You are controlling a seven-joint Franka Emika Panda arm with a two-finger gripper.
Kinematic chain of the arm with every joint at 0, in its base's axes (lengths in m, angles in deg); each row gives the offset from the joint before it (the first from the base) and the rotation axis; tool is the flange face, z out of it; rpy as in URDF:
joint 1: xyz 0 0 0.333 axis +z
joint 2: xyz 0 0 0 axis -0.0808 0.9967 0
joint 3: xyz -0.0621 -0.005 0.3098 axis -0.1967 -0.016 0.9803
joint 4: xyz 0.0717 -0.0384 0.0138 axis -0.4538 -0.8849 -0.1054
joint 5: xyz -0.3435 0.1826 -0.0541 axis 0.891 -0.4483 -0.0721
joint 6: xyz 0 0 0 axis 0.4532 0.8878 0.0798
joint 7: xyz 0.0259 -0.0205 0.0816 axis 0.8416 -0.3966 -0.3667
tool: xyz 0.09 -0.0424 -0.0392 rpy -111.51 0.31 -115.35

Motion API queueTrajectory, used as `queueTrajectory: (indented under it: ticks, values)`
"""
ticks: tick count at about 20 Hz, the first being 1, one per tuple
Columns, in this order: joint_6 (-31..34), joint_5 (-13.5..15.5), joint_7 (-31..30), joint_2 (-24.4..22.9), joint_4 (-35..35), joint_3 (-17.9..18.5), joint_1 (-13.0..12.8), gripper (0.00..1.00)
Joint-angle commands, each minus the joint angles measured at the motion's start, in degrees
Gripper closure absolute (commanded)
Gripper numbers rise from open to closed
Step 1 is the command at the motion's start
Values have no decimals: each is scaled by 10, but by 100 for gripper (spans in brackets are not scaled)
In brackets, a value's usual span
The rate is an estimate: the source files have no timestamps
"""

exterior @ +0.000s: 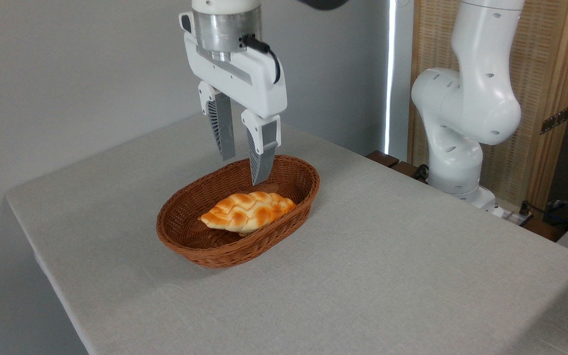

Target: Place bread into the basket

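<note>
A grey cloth-covered table (363,276) fills the room's foreground, with the white robot arm (466,103) rising past its far right edge. Toward the tabletop's far left corner sits the oval wicker basket (185,241). Above its far rim hangs the gripper (244,170), released and empty, fingers spread. The braided bread (247,211) lies inside the basket, tilted.

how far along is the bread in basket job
Done: the bread lies inside the basket, below its rim. In hand: nothing; the gripper is open and empty, above the loaf and clear of it. Left: nothing visible for the placement itself, at most pulling the arm away.
</note>
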Motion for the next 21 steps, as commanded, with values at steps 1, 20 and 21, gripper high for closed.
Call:
queueTrajectory:
  ticks: [1, 20, 21]
  values:
    - [35, 2, -40, 66, 95, -8, 21, 0]
    - [51, 0, -42, 107, 141, -93, 106, 0]
    - [52, 0, -41, 107, 141, -91, 106, 0]
